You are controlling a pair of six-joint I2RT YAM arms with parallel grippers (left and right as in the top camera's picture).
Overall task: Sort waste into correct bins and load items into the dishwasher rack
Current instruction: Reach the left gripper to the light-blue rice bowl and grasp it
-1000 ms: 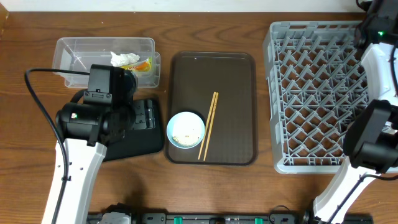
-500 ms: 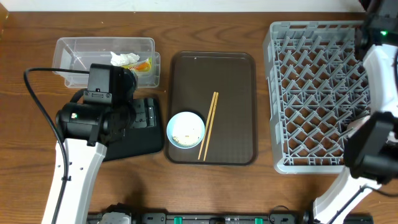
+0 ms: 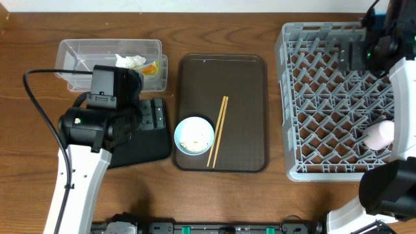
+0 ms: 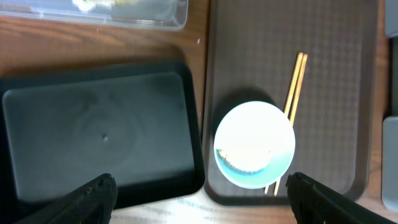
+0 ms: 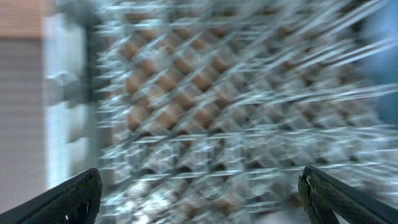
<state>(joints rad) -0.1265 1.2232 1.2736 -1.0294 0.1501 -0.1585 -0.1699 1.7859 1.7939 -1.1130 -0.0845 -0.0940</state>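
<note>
Left claw [image 4: 202,194] gapes over black tray [image 4: 93,137], right claw [image 5: 202,199] over rack [image 5: 186,112].

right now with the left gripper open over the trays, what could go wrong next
The light-blue bowl still holds rice-like crumbs; tipping it short of the black tray would likely scatter them on the brown tray. The chopsticks lie right against the bowl's rim, so the left gripper may knock them while grasping.

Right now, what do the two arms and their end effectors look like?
The left arm and right arm have white links with bulky black joints. A black cable loops off the left one; a green light glows on the right. The end effector fingers are dark.
</note>
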